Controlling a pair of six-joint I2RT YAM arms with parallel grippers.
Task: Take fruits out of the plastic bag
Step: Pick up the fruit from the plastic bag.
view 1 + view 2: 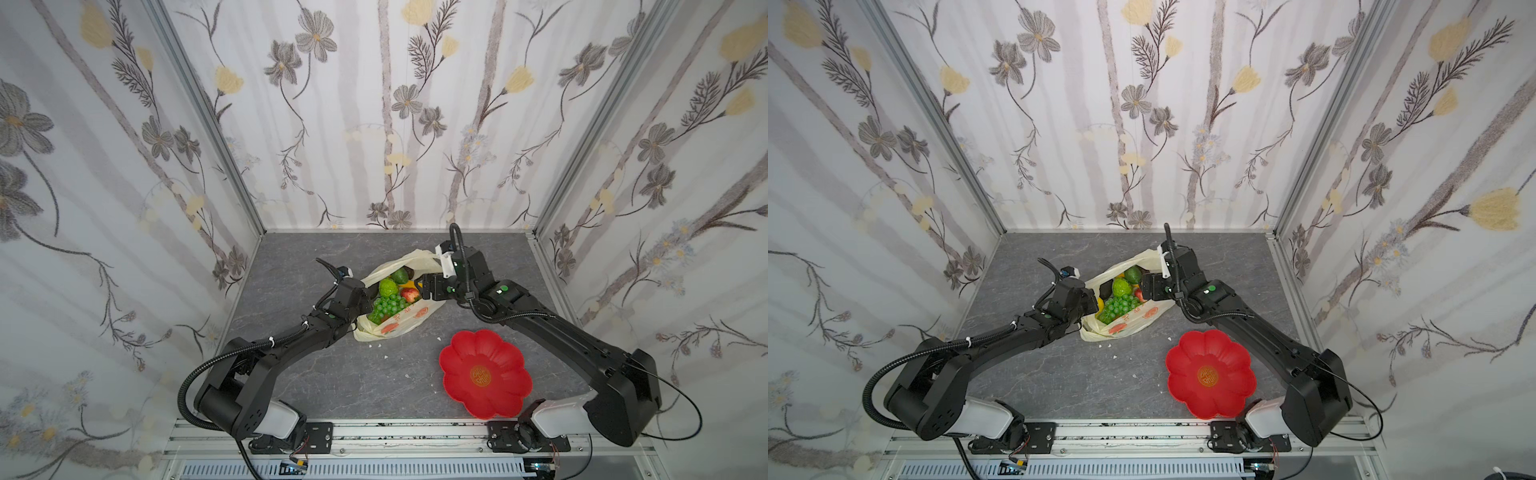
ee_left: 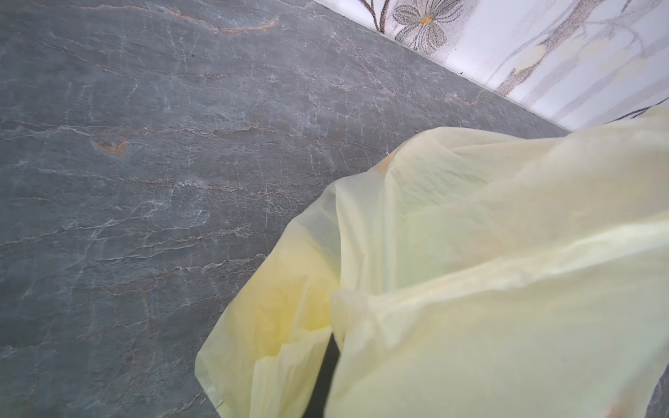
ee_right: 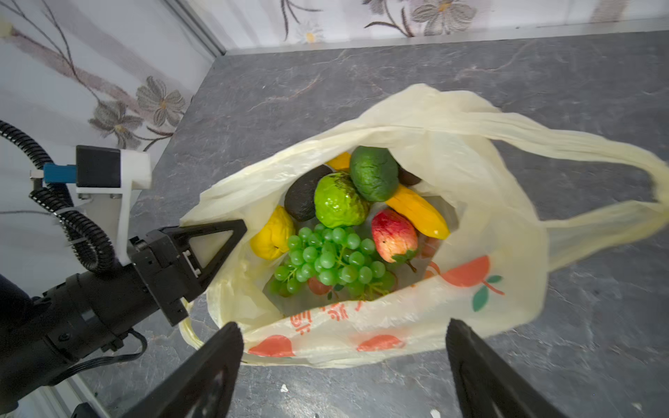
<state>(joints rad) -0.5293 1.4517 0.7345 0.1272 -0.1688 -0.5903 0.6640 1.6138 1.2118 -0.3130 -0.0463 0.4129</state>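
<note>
Nothing's out yet! The thin pale-yellow plastic bag (image 1: 401, 326) lies on the grey marbled tabletop (image 1: 332, 374), mouth agape. Every glossy toy fruit is inside it: green grape bunch (image 3: 327, 258), red fruit (image 3: 392, 235), yellow banana (image 3: 416, 211). The left gripper (image 3: 221, 242) is pinched tight on the bag's rim. The right gripper (image 3: 342, 325) hovers over the mouth, jaws wide, holding nothing. The red flower-shaped dish (image 1: 457, 353) has no fruit.

Bright, even light (wide-angle edges bow outward).
</note>
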